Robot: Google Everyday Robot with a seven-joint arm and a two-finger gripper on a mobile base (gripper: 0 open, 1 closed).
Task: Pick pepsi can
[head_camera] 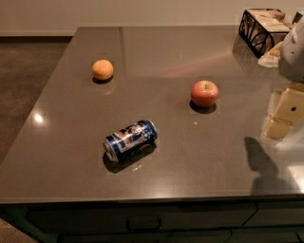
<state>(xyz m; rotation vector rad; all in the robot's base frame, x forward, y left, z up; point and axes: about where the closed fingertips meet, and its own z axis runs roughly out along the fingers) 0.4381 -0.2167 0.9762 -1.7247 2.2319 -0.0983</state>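
Pepsi can (130, 141) lies on its side on the table (61, 156), well left of the gripper (281, 116), which hangs over the right edge, whether spread or closed cannot be told; a glancing touch could send the round can rolling out of reach

Glossy dark-grey countertop (156, 52), brown carpet (23, 71) at left, pale wall (118, 12) behind.

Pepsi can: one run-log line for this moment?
pepsi can: on its side on counter | gripper: right edge, apart from it | apple, orange: behind
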